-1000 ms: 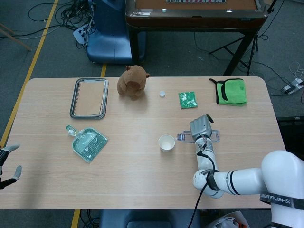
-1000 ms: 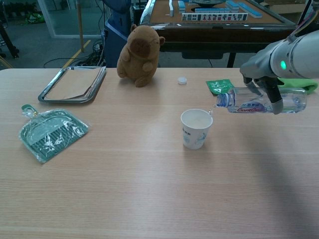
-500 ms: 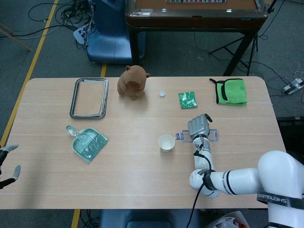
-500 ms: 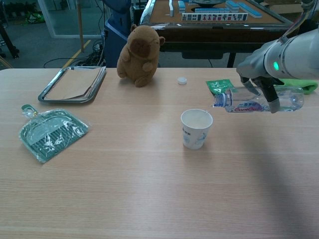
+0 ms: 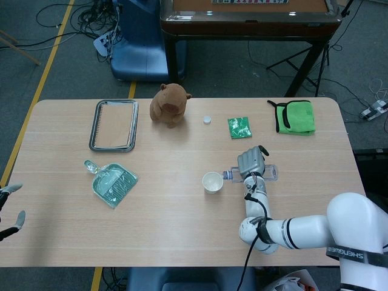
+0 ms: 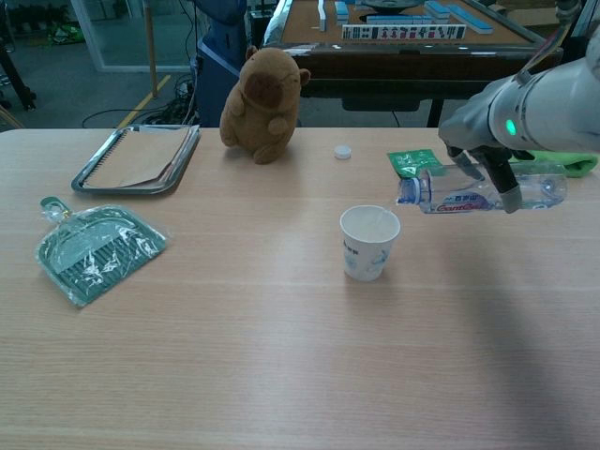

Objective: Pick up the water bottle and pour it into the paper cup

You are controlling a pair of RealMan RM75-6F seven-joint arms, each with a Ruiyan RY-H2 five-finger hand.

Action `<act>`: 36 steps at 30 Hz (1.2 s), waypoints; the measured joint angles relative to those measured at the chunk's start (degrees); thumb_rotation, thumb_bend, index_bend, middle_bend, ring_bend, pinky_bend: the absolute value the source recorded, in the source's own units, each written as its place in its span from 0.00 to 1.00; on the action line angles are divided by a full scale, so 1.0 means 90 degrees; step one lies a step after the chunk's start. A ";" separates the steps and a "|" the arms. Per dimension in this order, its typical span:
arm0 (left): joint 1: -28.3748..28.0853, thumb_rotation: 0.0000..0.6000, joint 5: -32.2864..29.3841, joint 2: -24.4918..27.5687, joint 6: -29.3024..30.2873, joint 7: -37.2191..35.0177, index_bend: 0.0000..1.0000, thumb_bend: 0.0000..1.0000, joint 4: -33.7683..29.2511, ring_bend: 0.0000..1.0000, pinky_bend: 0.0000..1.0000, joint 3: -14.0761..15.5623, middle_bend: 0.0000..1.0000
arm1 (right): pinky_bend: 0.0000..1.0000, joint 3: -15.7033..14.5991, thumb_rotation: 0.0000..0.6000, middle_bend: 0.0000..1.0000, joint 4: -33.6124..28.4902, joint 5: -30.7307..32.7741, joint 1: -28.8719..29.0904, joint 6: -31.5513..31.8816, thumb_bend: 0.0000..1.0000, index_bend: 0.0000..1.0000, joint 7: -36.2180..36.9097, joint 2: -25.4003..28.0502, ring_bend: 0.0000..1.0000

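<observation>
My right hand (image 6: 485,150) (image 5: 250,162) grips a clear water bottle (image 6: 469,193) (image 5: 270,173) held almost level above the table, uncapped neck pointing left. The bottle's mouth (image 6: 403,191) hangs just right of and above the rim of a white paper cup (image 6: 368,242) (image 5: 212,182), which stands upright mid-table. A small white bottle cap (image 6: 343,151) (image 5: 207,119) lies farther back. My left hand (image 5: 9,209) shows only at the left edge of the head view, off the table, fingers apart and holding nothing.
A brown plush toy (image 6: 262,91) sits at the back, a metal tray (image 6: 138,158) with a notebook to its left. A green plastic-wrapped dustpan (image 6: 89,250) lies front left. A green packet (image 6: 411,161) and green cloth (image 5: 294,116) lie back right.
The right hand has shifted slightly left with the bottle, bringing its mouth closer over the cup's rim. The left hand barely moved.
</observation>
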 measured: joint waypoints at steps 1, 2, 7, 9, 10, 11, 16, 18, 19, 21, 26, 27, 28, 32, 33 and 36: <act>0.0001 1.00 0.0000 0.0001 0.0001 -0.0002 0.20 0.39 -0.0001 0.20 0.60 0.0000 0.21 | 0.37 0.0018 1.00 0.53 0.0000 0.0001 -0.0003 0.0007 0.11 0.57 -0.0005 -0.0008 0.40; 0.0001 1.00 0.0002 0.0002 0.0002 0.0001 0.20 0.39 -0.0001 0.20 0.60 0.0000 0.21 | 0.37 0.0029 1.00 0.53 0.0000 -0.0001 -0.0007 0.0010 0.11 0.57 -0.0009 -0.0012 0.40; 0.0002 1.00 0.0003 0.0004 -0.0002 0.0007 0.20 0.39 -0.0004 0.20 0.60 0.0003 0.21 | 0.37 0.0103 1.00 0.53 0.0002 -0.0037 -0.0086 -0.0075 0.11 0.57 0.0133 -0.0012 0.40; 0.0004 1.00 0.0001 0.0004 0.0002 0.0009 0.20 0.39 -0.0005 0.20 0.60 0.0001 0.21 | 0.37 0.0130 1.00 0.53 0.0012 -0.0069 -0.0140 -0.0156 0.11 0.57 0.0240 -0.0009 0.40; 0.0004 1.00 0.0001 0.0004 0.0003 0.0009 0.20 0.39 -0.0008 0.20 0.60 0.0000 0.21 | 0.37 0.0149 1.00 0.53 0.0021 -0.0100 -0.0184 -0.0225 0.11 0.57 0.0332 -0.0006 0.40; 0.0004 1.00 0.0001 0.0005 0.0002 0.0014 0.20 0.39 -0.0008 0.20 0.60 0.0001 0.21 | 0.37 0.0165 1.00 0.53 0.0028 -0.0125 -0.0220 -0.0286 0.11 0.57 0.0414 -0.0003 0.40; 0.0001 1.00 -0.0012 0.0000 -0.0018 0.0032 0.20 0.39 0.0000 0.20 0.60 0.0006 0.21 | 0.38 0.0264 1.00 0.53 0.0075 -0.0366 -0.0492 -0.0764 0.11 0.58 0.1060 0.0044 0.40; -0.0003 1.00 -0.0022 -0.0001 -0.0032 0.0036 0.20 0.39 0.0000 0.20 0.60 0.0006 0.21 | 0.38 0.0277 1.00 0.53 0.0094 -0.0532 -0.0603 -0.0932 0.11 0.58 0.1313 0.0073 0.40; -0.0004 1.00 -0.0025 -0.0002 -0.0038 0.0038 0.20 0.39 0.0002 0.20 0.60 0.0006 0.21 | 0.38 0.0278 1.00 0.53 0.0106 -0.0653 -0.0677 -0.1030 0.11 0.58 0.1479 0.0095 0.40; -0.0007 1.00 -0.0029 -0.0005 -0.0048 0.0042 0.20 0.39 0.0004 0.20 0.60 0.0008 0.21 | 0.38 0.0271 1.00 0.53 0.0120 -0.0828 -0.0787 -0.1162 0.11 0.58 0.1715 0.0134 0.40; -0.0013 1.00 -0.0032 -0.0011 -0.0064 0.0062 0.20 0.39 0.0009 0.20 0.60 0.0012 0.21 | 0.38 0.0245 1.00 0.53 0.0112 -0.1297 -0.1098 -0.1457 0.11 0.58 0.2404 0.0295 0.40; -0.0013 1.00 -0.0033 -0.0013 -0.0066 0.0067 0.20 0.39 0.0010 0.20 0.60 0.0014 0.21 | 0.38 0.0244 1.00 0.53 0.0101 -0.1378 -0.1158 -0.1512 0.11 0.58 0.2544 0.0335 0.40; -0.0013 1.00 -0.0034 -0.0014 -0.0068 0.0069 0.20 0.39 0.0010 0.20 0.60 0.0016 0.21 | 0.38 0.0247 1.00 0.53 0.0082 -0.1478 -0.1240 -0.1591 0.11 0.58 0.2736 0.0392 0.40; -0.0019 1.00 -0.0041 -0.0024 -0.0081 0.0081 0.20 0.39 0.0014 0.20 0.60 0.0015 0.21 | 0.38 0.0274 1.00 0.53 -0.0006 -0.1874 -0.1553 -0.1898 0.11 0.58 0.3459 0.0621 0.40; -0.0021 1.00 -0.0044 -0.0028 -0.0085 0.0084 0.20 0.39 0.0016 0.20 0.60 0.0015 0.21 | 0.38 0.0276 1.00 0.53 -0.0022 -0.2011 -0.1635 -0.1970 0.11 0.58 0.3645 0.0678 0.40; -0.0026 1.00 -0.0046 -0.0042 -0.0099 0.0108 0.20 0.39 0.0019 0.20 0.60 0.0020 0.21 | 0.38 0.0245 1.00 0.53 -0.0052 -0.2600 -0.1909 -0.2157 0.11 0.58 0.4222 0.0836 0.40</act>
